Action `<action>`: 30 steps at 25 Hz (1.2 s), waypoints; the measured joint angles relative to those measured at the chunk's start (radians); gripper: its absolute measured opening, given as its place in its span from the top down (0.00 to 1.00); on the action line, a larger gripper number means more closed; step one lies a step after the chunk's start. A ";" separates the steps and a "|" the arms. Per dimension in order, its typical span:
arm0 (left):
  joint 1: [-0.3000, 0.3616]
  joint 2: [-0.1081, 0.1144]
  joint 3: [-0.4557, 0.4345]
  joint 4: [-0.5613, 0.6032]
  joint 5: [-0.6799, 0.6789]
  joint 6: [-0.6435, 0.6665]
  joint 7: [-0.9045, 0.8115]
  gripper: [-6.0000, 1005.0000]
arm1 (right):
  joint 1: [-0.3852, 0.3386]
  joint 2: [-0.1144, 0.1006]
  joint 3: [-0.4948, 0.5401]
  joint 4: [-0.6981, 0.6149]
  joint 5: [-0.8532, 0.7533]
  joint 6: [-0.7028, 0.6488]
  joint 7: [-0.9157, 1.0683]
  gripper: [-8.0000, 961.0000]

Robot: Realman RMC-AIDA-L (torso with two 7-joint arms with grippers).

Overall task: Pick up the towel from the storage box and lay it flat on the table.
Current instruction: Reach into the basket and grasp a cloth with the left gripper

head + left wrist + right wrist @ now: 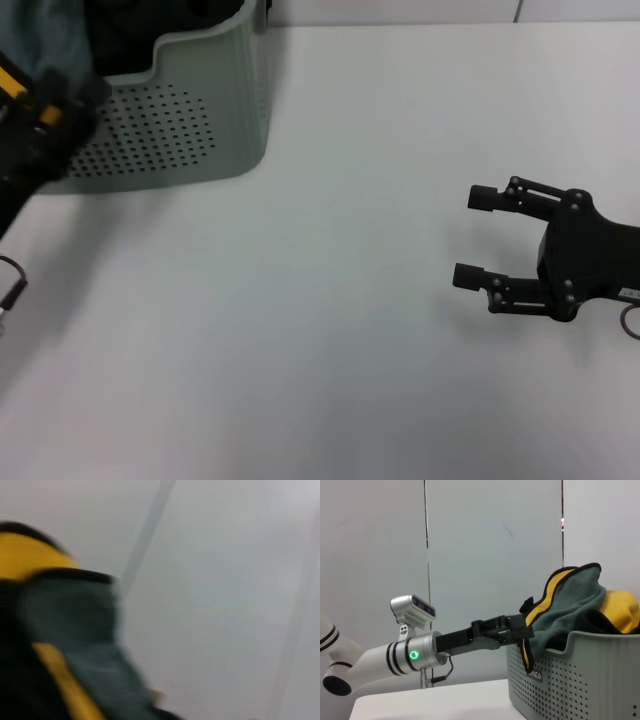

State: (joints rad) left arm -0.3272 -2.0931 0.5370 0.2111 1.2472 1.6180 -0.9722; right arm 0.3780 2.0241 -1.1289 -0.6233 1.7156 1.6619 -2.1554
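Observation:
The towel (570, 600), grey-green and yellow with a black edge, is bunched up above the rim of the pale perforated storage box (570, 680). My left gripper (526, 625) reaches in from the side and is shut on the towel's edge at the box's rim. The towel fills the lower left of the left wrist view (75, 620) close up. In the head view the storage box (180, 130) stands at the far left of the white table (330, 330), with the towel (40, 40) above it. My right gripper (472, 236) is open and empty, low over the table at the right.
The box carries a small black label (535, 674). A grey wall with panel seams (426, 555) stands behind the table. The left arm (395, 657) stretches across beside the box.

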 joint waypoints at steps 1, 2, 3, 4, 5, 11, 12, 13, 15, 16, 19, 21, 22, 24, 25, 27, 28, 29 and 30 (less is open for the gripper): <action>0.000 0.000 -0.002 -0.003 -0.023 -0.029 0.001 0.24 | 0.002 0.000 0.000 0.009 0.000 0.000 -0.001 0.15; 0.000 -0.001 -0.003 -0.004 -0.043 -0.056 0.004 0.24 | 0.006 0.000 0.000 0.017 0.000 -0.001 -0.001 0.15; 0.001 -0.002 -0.003 -0.006 -0.051 -0.070 0.013 0.24 | 0.010 -0.001 0.000 0.024 0.001 -0.003 -0.001 0.15; 0.002 -0.003 -0.003 -0.007 -0.057 -0.077 0.024 0.24 | 0.011 -0.001 0.000 0.026 0.001 -0.003 -0.001 0.15; 0.007 -0.003 -0.004 -0.008 -0.059 -0.079 0.036 0.24 | 0.011 -0.001 0.000 0.027 0.001 -0.003 -0.001 0.15; 0.051 -0.003 -0.003 -0.012 -0.076 -0.062 0.057 0.26 | 0.014 -0.003 0.001 0.027 0.001 -0.007 -0.002 0.15; 0.060 -0.003 -0.001 -0.012 -0.075 -0.045 0.064 0.27 | 0.014 -0.004 0.001 0.026 0.001 -0.007 -0.003 0.15; 0.060 -0.003 -0.001 -0.012 -0.075 -0.045 0.064 0.27 | 0.014 -0.004 0.002 0.025 0.001 -0.008 -0.003 0.15; 0.076 -0.004 0.002 -0.014 -0.071 0.004 0.080 0.28 | 0.019 -0.005 0.001 0.025 0.001 -0.008 -0.003 0.15; 0.082 -0.004 0.002 -0.016 -0.070 0.024 0.084 0.28 | 0.022 -0.005 0.001 0.026 0.000 -0.009 -0.003 0.15; 0.089 -0.004 0.003 -0.020 -0.068 0.040 0.094 0.29 | 0.025 -0.005 0.001 0.028 -0.005 -0.016 -0.003 0.15; 0.084 -0.005 0.003 -0.029 -0.069 0.007 0.105 0.30 | 0.025 -0.003 -0.001 0.028 -0.006 -0.019 -0.003 0.15; 0.075 -0.005 0.002 -0.042 -0.071 -0.024 0.119 0.30 | 0.025 -0.003 -0.002 0.028 -0.006 -0.020 -0.003 0.15; 0.055 -0.006 -0.002 -0.063 -0.077 -0.069 0.145 0.31 | 0.025 -0.002 -0.004 0.028 -0.006 -0.020 -0.002 0.15; 0.044 -0.006 -0.004 -0.074 -0.082 -0.088 0.163 0.31 | 0.025 -0.002 -0.005 0.028 -0.006 -0.020 -0.002 0.15; 0.026 -0.007 -0.005 -0.089 -0.095 -0.107 0.186 0.32 | 0.024 -0.002 -0.006 0.028 -0.006 -0.019 0.000 0.15; 0.021 -0.007 -0.005 -0.093 -0.101 -0.112 0.192 0.32 | 0.022 -0.002 -0.006 0.028 -0.005 -0.018 0.001 0.15; 0.015 -0.007 -0.005 -0.097 -0.107 -0.118 0.197 0.33 | 0.020 -0.002 -0.007 0.028 -0.005 -0.017 0.001 0.15; 0.011 -0.007 -0.005 -0.099 -0.113 -0.123 0.200 0.33 | 0.016 -0.002 -0.007 0.028 -0.003 -0.017 0.001 0.15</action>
State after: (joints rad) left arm -0.3163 -2.1003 0.5320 0.1124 1.1338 1.4953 -0.7720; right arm 0.3945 2.0217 -1.1363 -0.5950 1.7123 1.6448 -2.1546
